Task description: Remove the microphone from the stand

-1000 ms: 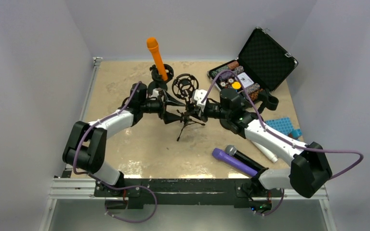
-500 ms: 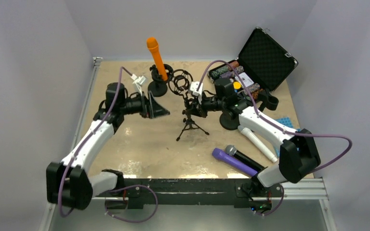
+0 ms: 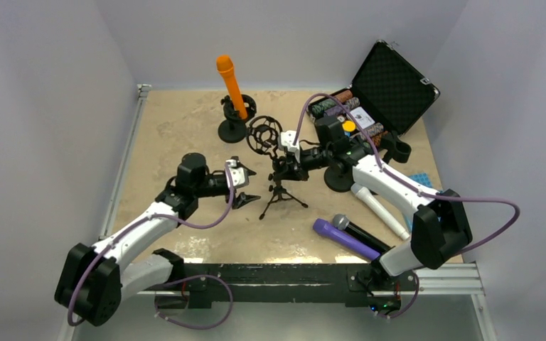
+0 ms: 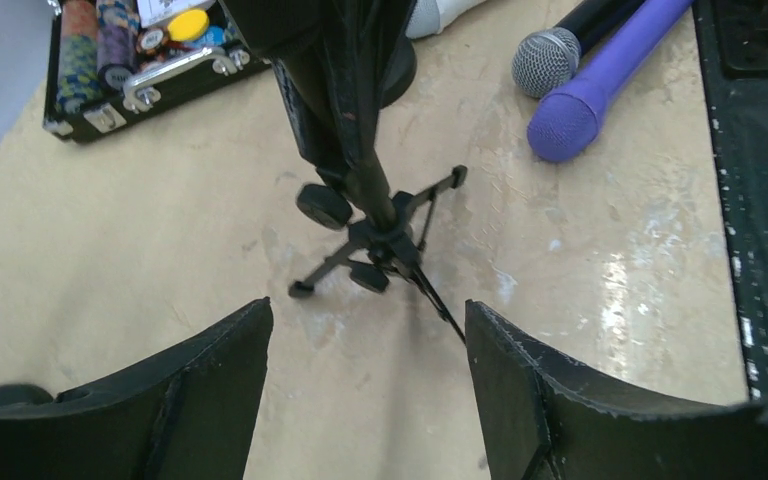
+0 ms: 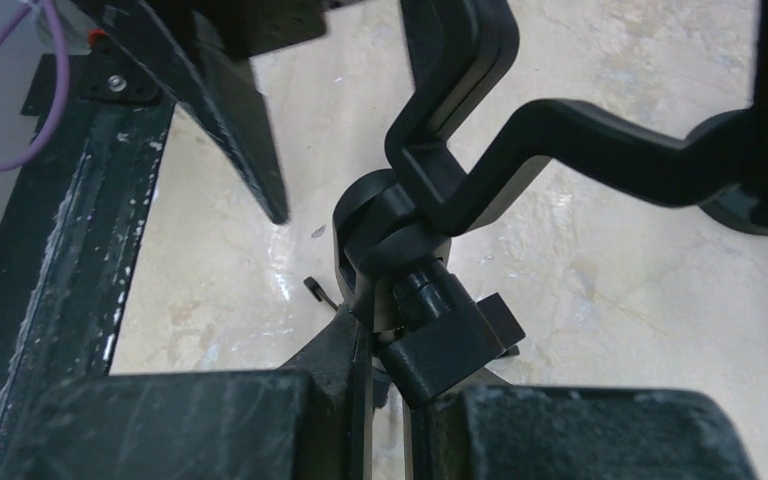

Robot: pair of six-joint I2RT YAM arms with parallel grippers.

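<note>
Table (image 3: 185, 128), open case (image 3: 391, 82) at back right. Right gripper (image 3: 284, 167) is clamped on the small tripod stand (image 3: 279, 193), just under its empty ring mount (image 3: 264, 135). The wrist cam shows its fingers (image 5: 580, 430) closed on the stem w/ almost no gap. Left gripper (image 3: 244, 186) hovers just left of the tripod legs, spread wide w/ nothing in it. Its wrist cam looks btwn the two fingers at the tripod feet.

Orange mic (image 3: 231, 85) is the only mic on a stand. It leans in the round-base stand (image 3: 232, 130) at the back of the table, behind the tripod and apart from both grippers. Purple mic (image 3: 345, 238), black mic (image 3: 361, 231) and white mic (image 3: 380, 206) lie flat at front right.

Step, as I read it: approach, since neither gripper has the orange mic yet. Next move prob calls for the free left gripper to move right to the tripod stand and close on it. The right gripper may have to drop the tripod and pin that base.
</note>
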